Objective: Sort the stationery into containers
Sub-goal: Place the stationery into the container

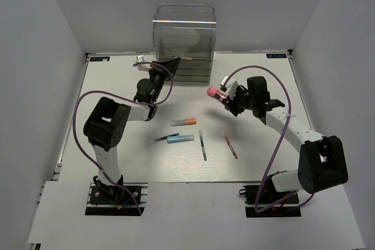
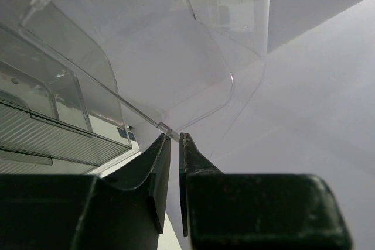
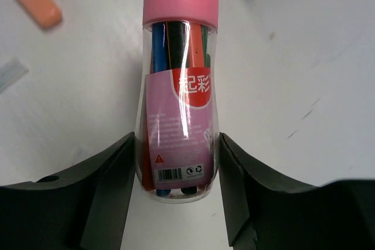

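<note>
Between the fingers of the right gripper (image 3: 179,150) sits the pink-capped tube (image 3: 180,80), clamped across its lower body with the cap pointing away, so that the cap end would lead into a compartment. Seen from above, it hangs over the table (image 1: 263,156), apart from and to the right of the clear box (image 1: 184,39). At the box's lower left, the left gripper (image 2: 174,139) has its jaws drawn almost together on the thin rim of a transparent lifted lid, apparently pinching it to hold the lid up for the delivery. Near the table's middle lie the orange-and-grey marker (image 1: 183,122), light blue marker (image 1: 180,139), thin dark pen (image 1: 166,137), thin dark green pen (image 1: 202,145) and thin red pen (image 1: 229,144), none yet sorted.
</note>
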